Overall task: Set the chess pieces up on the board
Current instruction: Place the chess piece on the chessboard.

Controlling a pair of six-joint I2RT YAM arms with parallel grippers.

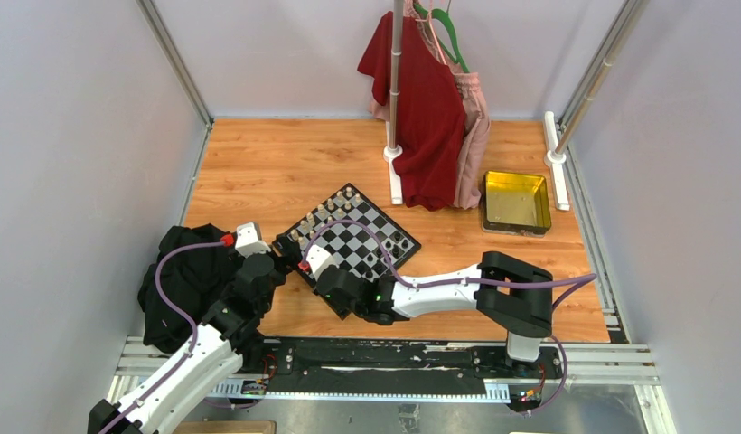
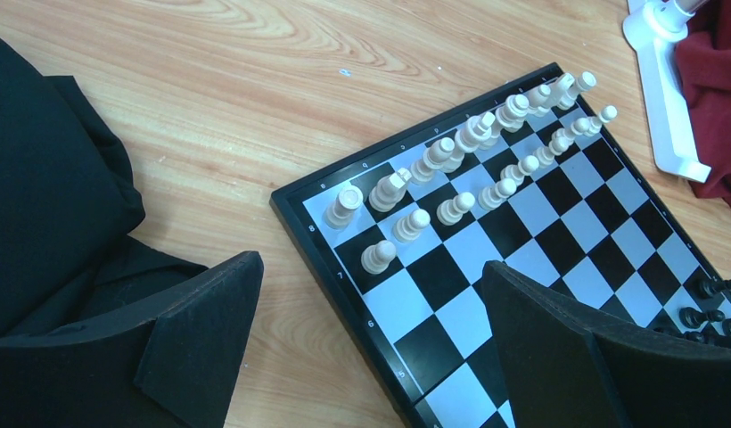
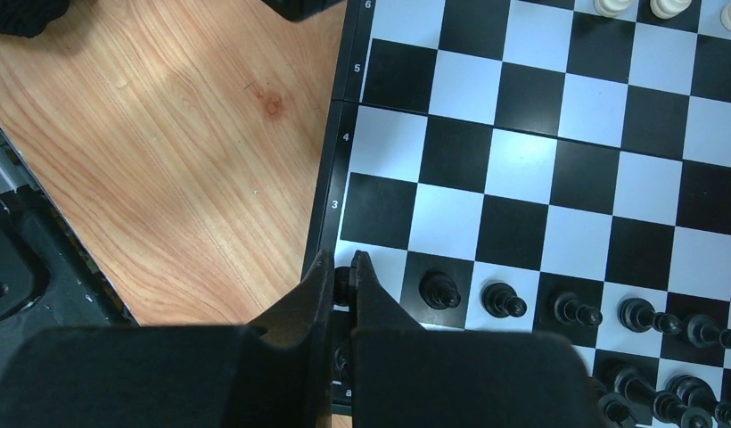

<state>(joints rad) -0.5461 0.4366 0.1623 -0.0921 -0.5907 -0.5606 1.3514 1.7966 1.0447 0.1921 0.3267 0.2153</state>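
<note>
Black pawn [image 3: 343, 285]: tiny dark chessman, pinched low between the tips of the right gripper [image 3: 342, 259], jaws almost together on it.
Why there: right over the edge square of row 2, most likely to fill the last gap in that line.
Black pieces [image 3: 503, 300]: small, shiny, round-headed, lined up beside that square; more crowded behind them.
Cream pieces [image 2: 460, 156]: pale, upright, in 2 neat rows on the far side.
Chessboard [image 1: 353, 237]: small black-and-white checked square with a thin black rim, turned at an angle on the wooden table [image 1: 286, 167], just in front of both arms.
Left gripper [image 2: 371, 272]: jaws wide apart, nothing held, hanging over the cream corner, probably waiting.
</note>
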